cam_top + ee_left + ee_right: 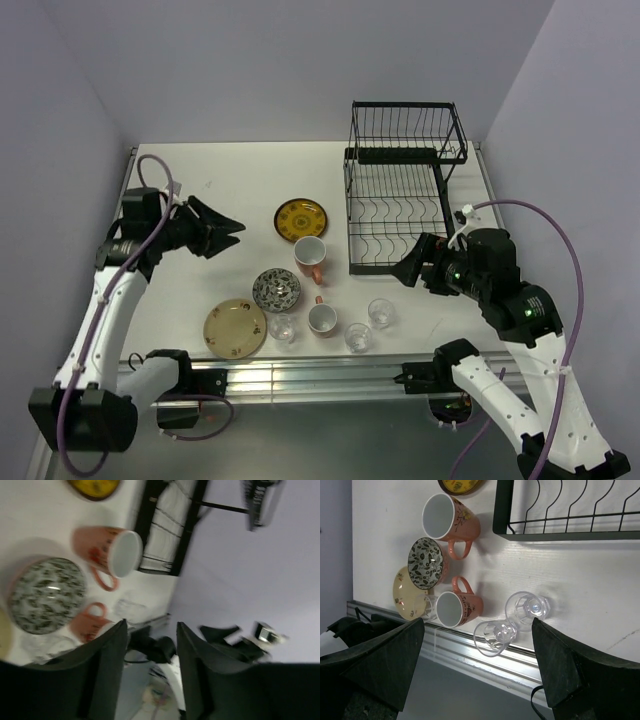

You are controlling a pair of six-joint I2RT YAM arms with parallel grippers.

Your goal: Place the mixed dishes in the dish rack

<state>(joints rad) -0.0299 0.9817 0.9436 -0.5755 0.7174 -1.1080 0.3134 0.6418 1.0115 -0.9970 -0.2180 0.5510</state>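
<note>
The black wire dish rack [400,190] stands at the back right with no dishes in it. On the table lie a yellow patterned plate [300,219], an orange-and-white mug [310,258], a dark patterned bowl [276,290], a tan speckled plate [235,328], a second mug [322,319] and three clear glasses [282,327] [357,336] [381,313]. My left gripper [232,232] is open and empty, left of the yellow plate. My right gripper [410,268] is open and empty, above the table beside the rack's near edge. The right wrist view shows two glasses [495,636] [527,609] between its fingers.
The metal rail [300,375] runs along the table's near edge, close to the front glasses. Purple walls close in the back and both sides. In the left wrist view the first mug [107,552] and bowl [47,595] lie ahead, blurred.
</note>
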